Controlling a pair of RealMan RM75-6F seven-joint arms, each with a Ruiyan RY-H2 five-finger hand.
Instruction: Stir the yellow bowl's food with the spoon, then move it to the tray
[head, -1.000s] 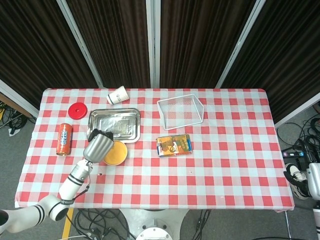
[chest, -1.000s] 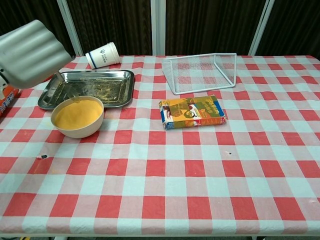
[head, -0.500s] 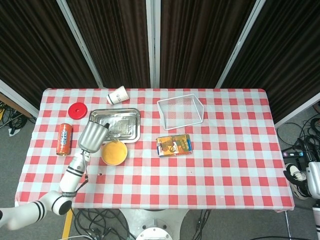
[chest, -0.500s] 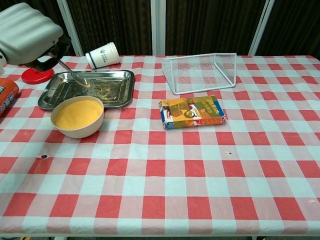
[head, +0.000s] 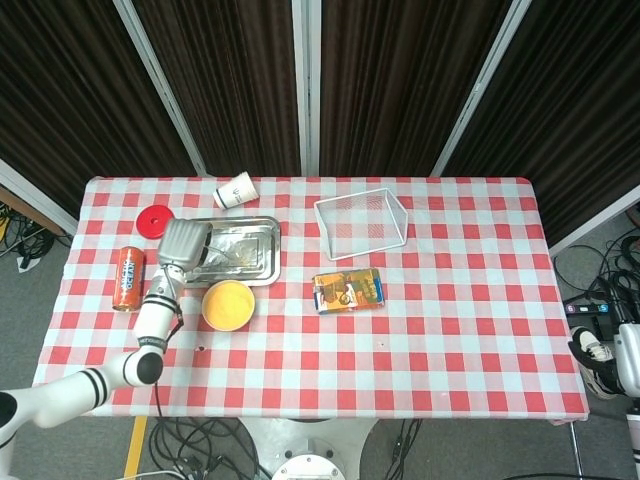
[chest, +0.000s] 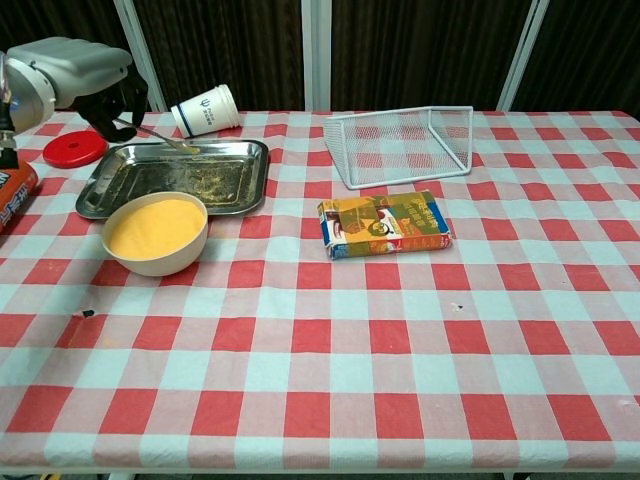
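The yellow bowl (head: 227, 305) (chest: 156, 232), full of smooth yellow food, stands on the cloth just in front of the metal tray (head: 250, 262) (chest: 230, 180). My left hand (head: 183, 243) (chest: 85, 75) hovers over the tray's far left corner and grips the spoon (chest: 165, 138). The spoon slants down to the right, and its bowl is over the middle of the tray. My right hand (head: 588, 348) hangs off the table at the far right edge of the head view, too small to read.
A red lid (head: 154, 220) (chest: 75, 150) and an orange can (head: 128, 278) (chest: 12, 195) lie left of the tray. A tipped paper cup (head: 236, 191) (chest: 205, 109) lies behind it. A white wire basket (head: 362, 222) (chest: 405, 143) and a snack box (head: 348, 291) (chest: 383, 224) sit mid-table.
My left hand has carried the spoon from beside the bowl back-left, to the tray's far left corner. The bowl has not moved.
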